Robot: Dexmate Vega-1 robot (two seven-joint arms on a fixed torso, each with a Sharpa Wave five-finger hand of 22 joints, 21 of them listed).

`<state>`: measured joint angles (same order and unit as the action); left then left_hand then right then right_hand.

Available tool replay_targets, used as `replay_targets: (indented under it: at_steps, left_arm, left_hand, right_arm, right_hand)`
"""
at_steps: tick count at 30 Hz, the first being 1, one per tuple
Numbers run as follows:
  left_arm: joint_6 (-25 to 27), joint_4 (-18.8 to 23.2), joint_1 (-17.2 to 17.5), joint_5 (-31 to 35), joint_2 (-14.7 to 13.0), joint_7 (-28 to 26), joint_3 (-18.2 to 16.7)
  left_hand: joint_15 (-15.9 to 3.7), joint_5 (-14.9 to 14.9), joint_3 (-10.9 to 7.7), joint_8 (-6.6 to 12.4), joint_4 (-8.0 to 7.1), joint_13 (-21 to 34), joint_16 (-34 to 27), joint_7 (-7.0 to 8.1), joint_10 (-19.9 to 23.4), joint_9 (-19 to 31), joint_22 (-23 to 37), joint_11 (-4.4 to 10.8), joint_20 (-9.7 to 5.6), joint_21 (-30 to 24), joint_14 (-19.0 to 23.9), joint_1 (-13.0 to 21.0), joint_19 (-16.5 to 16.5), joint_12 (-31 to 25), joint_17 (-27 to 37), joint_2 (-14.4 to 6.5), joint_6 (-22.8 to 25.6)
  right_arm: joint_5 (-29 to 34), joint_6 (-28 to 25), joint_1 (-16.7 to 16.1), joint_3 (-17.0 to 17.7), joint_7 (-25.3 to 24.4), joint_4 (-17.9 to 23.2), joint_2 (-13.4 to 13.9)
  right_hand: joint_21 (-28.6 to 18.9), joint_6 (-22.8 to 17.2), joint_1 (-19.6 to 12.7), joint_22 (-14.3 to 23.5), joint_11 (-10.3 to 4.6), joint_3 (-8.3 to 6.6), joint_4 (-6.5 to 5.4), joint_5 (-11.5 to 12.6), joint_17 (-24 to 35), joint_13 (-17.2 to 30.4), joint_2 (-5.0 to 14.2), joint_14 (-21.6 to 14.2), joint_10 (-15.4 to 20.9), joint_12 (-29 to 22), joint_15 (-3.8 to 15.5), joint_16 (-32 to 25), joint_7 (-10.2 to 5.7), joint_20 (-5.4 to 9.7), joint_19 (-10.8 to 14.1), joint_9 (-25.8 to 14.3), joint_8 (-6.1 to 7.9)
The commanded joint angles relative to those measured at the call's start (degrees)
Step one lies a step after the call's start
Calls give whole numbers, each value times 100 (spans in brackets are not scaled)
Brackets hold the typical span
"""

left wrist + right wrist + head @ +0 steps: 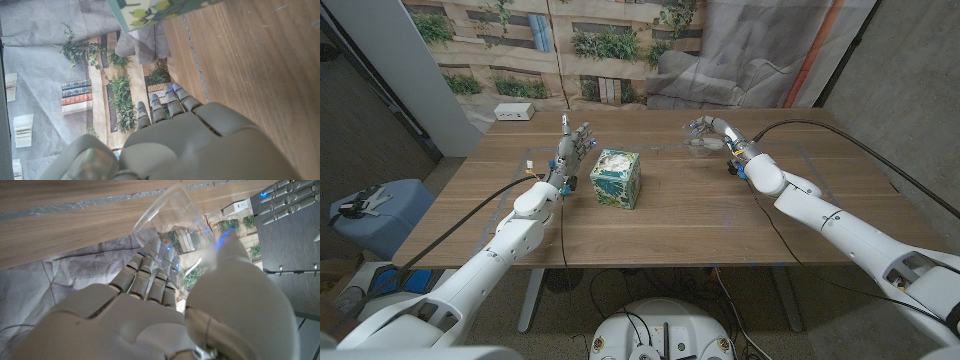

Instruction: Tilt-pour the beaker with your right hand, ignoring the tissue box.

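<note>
A clear beaker (701, 139) is at the far side of the table, held in my right hand (722, 134). In the right wrist view the beaker (167, 217) sits between the fingers and thumb of that hand (165, 310), with its open rim towards the wooden tabletop; it looks empty. The green patterned tissue box (616, 178) stands near the table's middle. My left hand (572, 150) stands just left of the box with its fingers apart and pointing towards the backdrop, holding nothing. The left wrist view shows that hand (185, 135) and a corner of the tissue box (155, 10).
The wooden table (700, 220) has bare surface in front of and to the right of the box. A white power strip (514, 112) lies on the table near the far left corner. A printed backdrop hangs behind the table.
</note>
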<state>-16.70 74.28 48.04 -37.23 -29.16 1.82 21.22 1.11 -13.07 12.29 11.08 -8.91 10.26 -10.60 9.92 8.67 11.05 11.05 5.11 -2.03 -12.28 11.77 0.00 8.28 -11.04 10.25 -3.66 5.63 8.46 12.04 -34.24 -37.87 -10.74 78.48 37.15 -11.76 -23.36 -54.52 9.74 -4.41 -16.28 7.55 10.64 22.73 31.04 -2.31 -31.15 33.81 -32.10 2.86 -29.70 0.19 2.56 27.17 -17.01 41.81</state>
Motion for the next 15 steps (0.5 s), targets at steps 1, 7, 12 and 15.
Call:
replay_targets:
  at_steps: [1, 7, 12, 15]
  left_arm:
    - [-2, -2, -1, 1, 0, 0, 0]
    - [-1, -2, -1, 0, 0, 0, 0]
    - [-1, -2, -1, 0, 1, 0, 0]
    - [-1, -2, -1, 1, 1, 0, 0]
  left_hand:
    - [-2, -29, 43, 44, -7, 17, -26, 33, 60, 20, 18, -5, -55, -42, 34, 9, 38, -36, 31, -145, 6]
    - [3, -29, 43, 45, -7, 17, -26, 29, 58, 20, 18, 1, -56, -41, 34, 9, 36, -35, 31, -145, 7]
    - [2, -29, 43, 47, -7, 17, -27, 28, 53, 20, 18, -5, -57, -42, 35, 9, 38, -33, 31, -145, 15]
    - [0, -29, 43, 48, -7, 17, -28, 27, 54, 20, 18, -6, -55, -41, 38, 9, 36, -33, 31, -145, 15]
  right_arm:
    - [487, -606, 386, -182, 1243, 369, 395]
    - [640, -831, 520, -252, 1646, 537, 542]
    - [825, -874, 653, -335, 1959, 636, 659]
    - [1012, -902, 734, -398, 2094, 703, 720]
  right_hand:
    - [4, -136, 232, 15, -251, -26, 45, 45, 6, 17, 413, -53, 322, -51, 779, -30, -119, 134, 60, 9, 48]
    - [3, -146, 225, 15, -269, -46, 47, 56, -9, 31, 462, -76, 338, -58, 784, -20, -123, 156, 73, 18, 57]
    - [10, -139, 239, 15, -282, -57, 34, 67, -10, 44, 519, -66, 335, -57, 796, -9, -139, 169, 66, 26, 58]
    - [6, -143, 240, 15, -280, -57, 39, 72, -8, 50, 529, -60, 363, -67, 797, -4, -139, 172, 79, 32, 63]
